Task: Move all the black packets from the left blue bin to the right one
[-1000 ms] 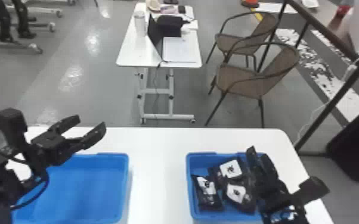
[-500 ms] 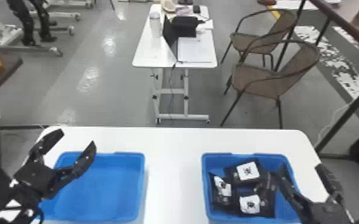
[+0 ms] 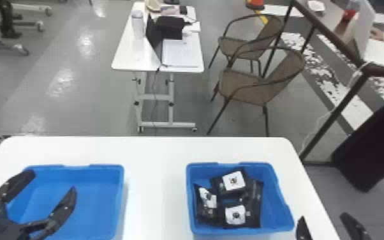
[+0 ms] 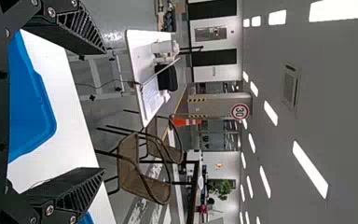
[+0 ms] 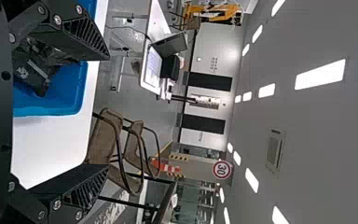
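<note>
Over the left blue bin [image 3: 105, 198], which has no packets in it, my left gripper [image 3: 52, 182] stands open; in the left wrist view the same gripper [image 4: 103, 112] has its fingers wide apart with nothing between them. Several black packets [image 3: 232, 194] with white labels lie together in the right blue bin [image 3: 282, 207]. My right gripper [image 3: 323, 217] is at the bottom right of the head view, just right of that bin, fingers apart. In the right wrist view the right gripper [image 5: 107, 112] is open and empty, with a black packet [image 5: 35, 74] in the bin beyond one finger.
Both bins stand on a white table [image 3: 156, 153], a strip of tabletop between them. Beyond its far edge are a small white desk [image 3: 124, 54] with a laptop and two brown chairs [image 3: 248, 89]. A dark-framed table [image 3: 354, 54] stands at the right.
The right gripper has moved off the right bin to its right side. The left gripper shifted over the left bin, staying open. The head view has also shifted.
</note>
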Robot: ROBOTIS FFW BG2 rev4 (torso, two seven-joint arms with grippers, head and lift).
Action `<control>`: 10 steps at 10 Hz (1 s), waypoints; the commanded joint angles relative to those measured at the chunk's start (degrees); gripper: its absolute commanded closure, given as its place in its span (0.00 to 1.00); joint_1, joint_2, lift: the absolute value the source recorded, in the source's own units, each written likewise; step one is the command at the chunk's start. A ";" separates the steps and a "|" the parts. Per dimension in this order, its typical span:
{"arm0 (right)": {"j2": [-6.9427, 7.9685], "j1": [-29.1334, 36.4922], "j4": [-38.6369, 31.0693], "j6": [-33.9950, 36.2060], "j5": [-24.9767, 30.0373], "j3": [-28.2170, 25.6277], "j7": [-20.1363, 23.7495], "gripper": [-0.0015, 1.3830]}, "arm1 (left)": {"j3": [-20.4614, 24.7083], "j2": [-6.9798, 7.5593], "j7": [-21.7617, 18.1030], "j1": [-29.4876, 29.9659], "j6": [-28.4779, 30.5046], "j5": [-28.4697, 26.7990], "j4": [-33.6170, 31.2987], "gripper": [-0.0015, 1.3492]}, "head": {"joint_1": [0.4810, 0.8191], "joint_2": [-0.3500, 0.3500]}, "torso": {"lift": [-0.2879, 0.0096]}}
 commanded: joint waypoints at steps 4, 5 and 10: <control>0.75 1.19 -0.08 -1.29 -1.65 0.02 -0.09 0.15 | 1.70 -2.42 0.84 2.28 -0.92 0.11 -0.51 0.11 | 0.63 0.31 | 0.97; 0.75 1.01 0.01 -1.29 -1.65 0.02 -0.09 0.15 | 1.53 -2.25 0.84 2.28 -0.65 0.11 -0.51 0.11 | 0.63 0.31 | 0.97; 0.75 1.28 -0.08 -1.20 -2.09 0.02 0.00 0.15 | 0.83 -1.46 0.92 2.19 0.32 0.73 -0.07 0.11 | 0.63 0.31 | 0.97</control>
